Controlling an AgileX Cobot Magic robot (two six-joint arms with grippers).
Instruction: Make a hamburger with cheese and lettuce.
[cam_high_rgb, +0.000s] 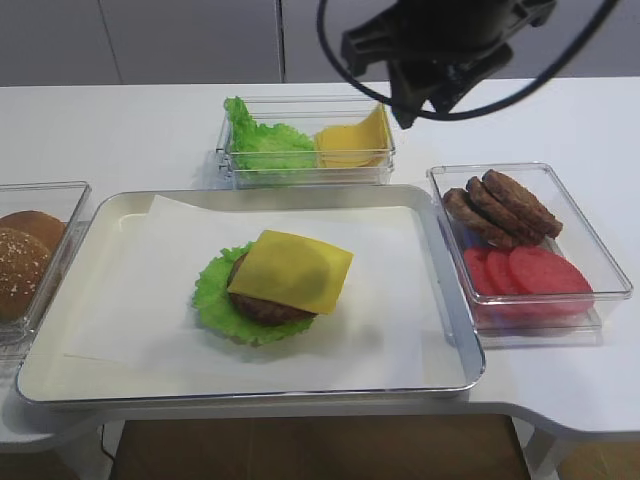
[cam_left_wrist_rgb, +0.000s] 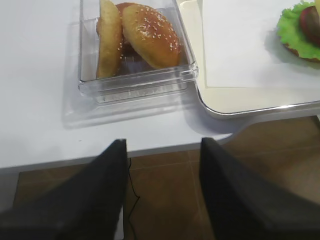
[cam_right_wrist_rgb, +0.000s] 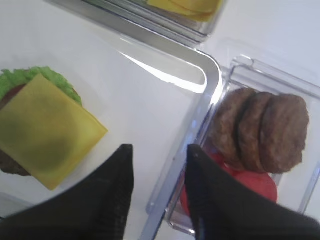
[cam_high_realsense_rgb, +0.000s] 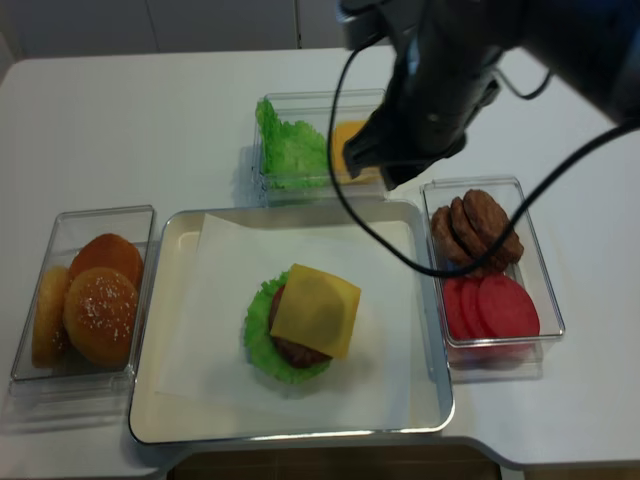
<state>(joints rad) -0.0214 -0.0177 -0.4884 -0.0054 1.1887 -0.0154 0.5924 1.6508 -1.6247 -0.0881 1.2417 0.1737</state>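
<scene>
I see the cheese (cam_high_rgb: 291, 270) lying flat on the hamburger (cam_high_rgb: 268, 290), lettuce (cam_high_rgb: 215, 295) frilling out, on my tray (cam_high_rgb: 60, 340)

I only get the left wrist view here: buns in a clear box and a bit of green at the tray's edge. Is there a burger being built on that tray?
Observer: Yes. A brown patty on the lettuce, with the cheese lying on top.
Operator: What does the other arm have in its claw?
Observer: Nothing. The right gripper is open and empty, above the tray's right rim.
Operator: Any more ingredients around?
Observer: To the right of the tray, a clear box holds spare patties and red tomato slices.
</scene>
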